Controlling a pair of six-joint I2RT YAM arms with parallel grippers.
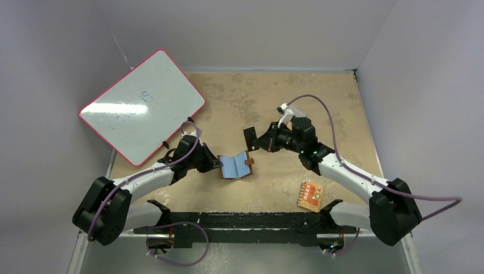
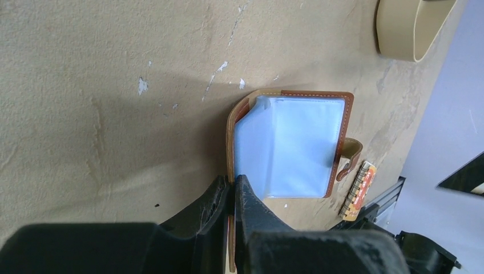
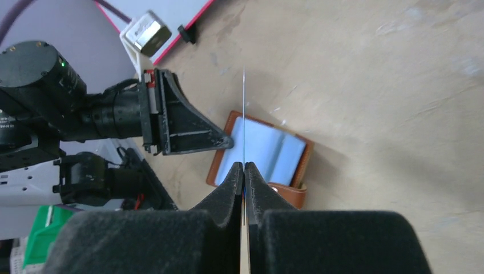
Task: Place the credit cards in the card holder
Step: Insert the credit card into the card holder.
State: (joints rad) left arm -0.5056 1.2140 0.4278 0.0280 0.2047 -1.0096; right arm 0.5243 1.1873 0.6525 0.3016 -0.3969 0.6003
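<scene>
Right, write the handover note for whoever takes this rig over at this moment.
Left gripper: shut on the edge of the card holder, holding it open on the table.
Right gripper: shut on one credit card, held on edge beside the holder.
Done: holder open, card picked up.
Left: slide that card into a pocket. No card shows inside the holder, and no other card is in view.

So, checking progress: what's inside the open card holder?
Only empty-looking bluish clear pockets show inside the card holder. The left gripper covers one edge.
</scene>
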